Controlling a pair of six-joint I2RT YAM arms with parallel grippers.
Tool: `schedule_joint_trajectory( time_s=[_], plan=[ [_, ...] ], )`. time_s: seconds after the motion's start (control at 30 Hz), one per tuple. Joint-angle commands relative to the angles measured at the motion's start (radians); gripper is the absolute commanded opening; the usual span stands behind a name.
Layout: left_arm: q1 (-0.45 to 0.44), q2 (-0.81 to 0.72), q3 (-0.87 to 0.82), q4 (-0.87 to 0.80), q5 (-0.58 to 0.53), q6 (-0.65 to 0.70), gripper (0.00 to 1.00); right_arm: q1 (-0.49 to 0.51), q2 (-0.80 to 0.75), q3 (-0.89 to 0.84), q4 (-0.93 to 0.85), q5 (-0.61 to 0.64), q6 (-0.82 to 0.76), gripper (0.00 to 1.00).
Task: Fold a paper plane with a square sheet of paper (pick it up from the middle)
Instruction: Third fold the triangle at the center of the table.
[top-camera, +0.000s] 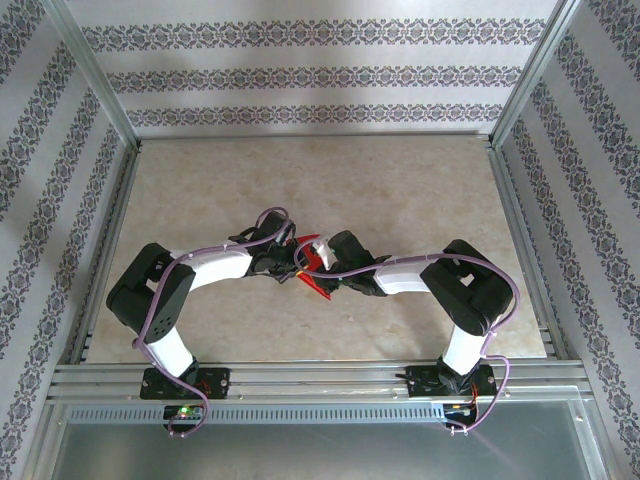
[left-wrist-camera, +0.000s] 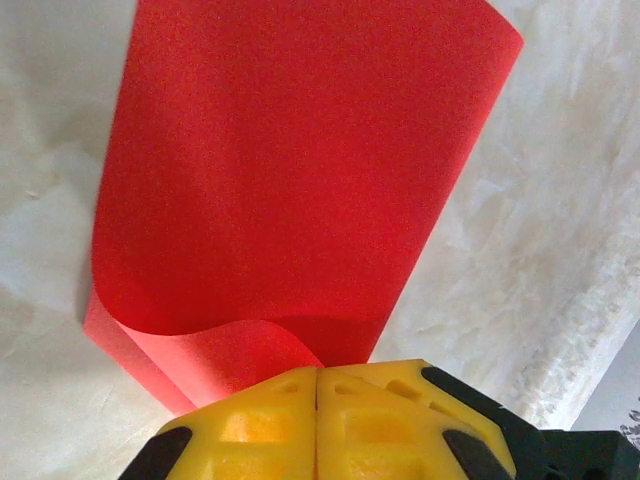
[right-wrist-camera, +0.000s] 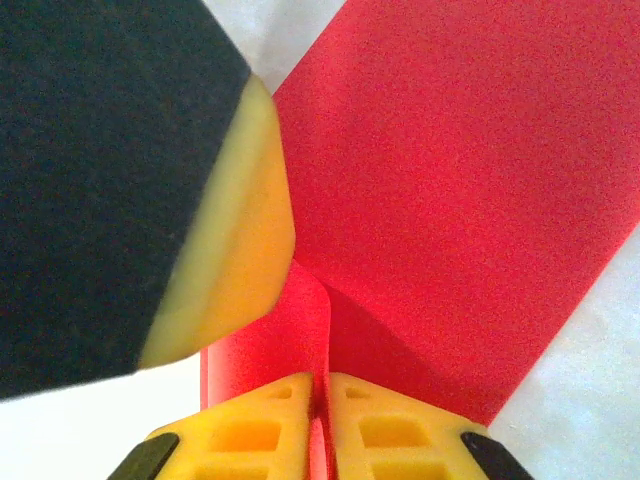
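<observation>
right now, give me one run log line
left tool: shut on paper | right tool: part open around paper | paper: curled over, no crease yet

A beige marbled tabletop is lying under my workspace. White wallpapered walls with grey floral bands are closing me in on the left, far and right. Silver aluminium frame posts are rising from the far corners, and a slotted aluminium rail is running along the near edge.
</observation>
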Motion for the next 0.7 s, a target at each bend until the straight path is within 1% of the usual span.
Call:
schedule_joint_trajectory(
  time_s=[0.0,0.67],
  plan=[
    [-0.011,0.019,-0.009,0.026,-0.028,-0.035,0.07,-0.007,0.042,0.000,-0.055,0.000,0.016,0.13],
    [-0.014,0.039,-0.053,0.044,-0.022,-0.028,0.06,-0.008,0.052,0.008,-0.069,0.009,0.022,0.13]
  ],
)
